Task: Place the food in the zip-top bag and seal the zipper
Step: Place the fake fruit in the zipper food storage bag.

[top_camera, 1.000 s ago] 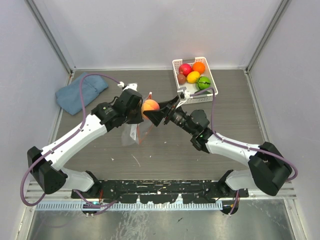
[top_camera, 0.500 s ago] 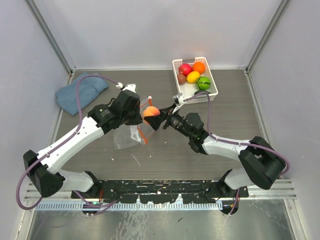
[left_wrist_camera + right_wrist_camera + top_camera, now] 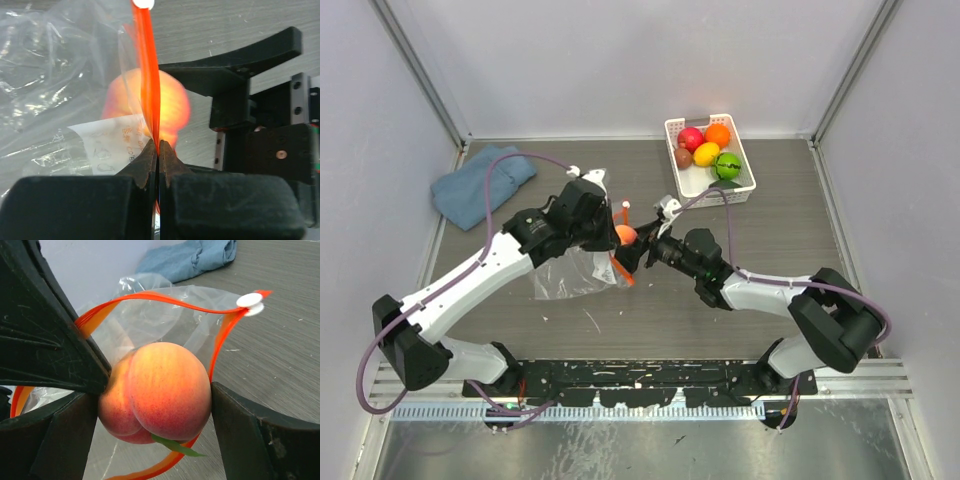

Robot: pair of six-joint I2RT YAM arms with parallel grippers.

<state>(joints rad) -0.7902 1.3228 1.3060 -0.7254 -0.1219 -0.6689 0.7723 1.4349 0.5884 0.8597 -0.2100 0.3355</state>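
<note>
My left gripper (image 3: 616, 237) is shut on the red-orange zipper (image 3: 149, 75) of the clear zip-top bag (image 3: 570, 278), holding its mouth open. The zipper loop and white slider (image 3: 248, 300) show in the right wrist view. My right gripper (image 3: 632, 250) is shut on the pink-orange peach (image 3: 155, 390) and holds it in the bag's mouth; it also shows in the top view (image 3: 625, 235) and behind the strip in the left wrist view (image 3: 172, 107). The red (image 3: 691, 139), orange (image 3: 718, 134), yellow (image 3: 706, 154), green (image 3: 726, 165) and brown (image 3: 683, 157) fruits lie in the white basket (image 3: 723, 195).
A blue folded cloth (image 3: 480, 184) lies at the back left, also in the right wrist view (image 3: 192, 257). The white basket stands at the back right near the wall. Grey walls close in both sides.
My right gripper has carried the peach down into the bag's mouth. The left gripper has kept hold of the bag, which now spreads flatter on the table.
</note>
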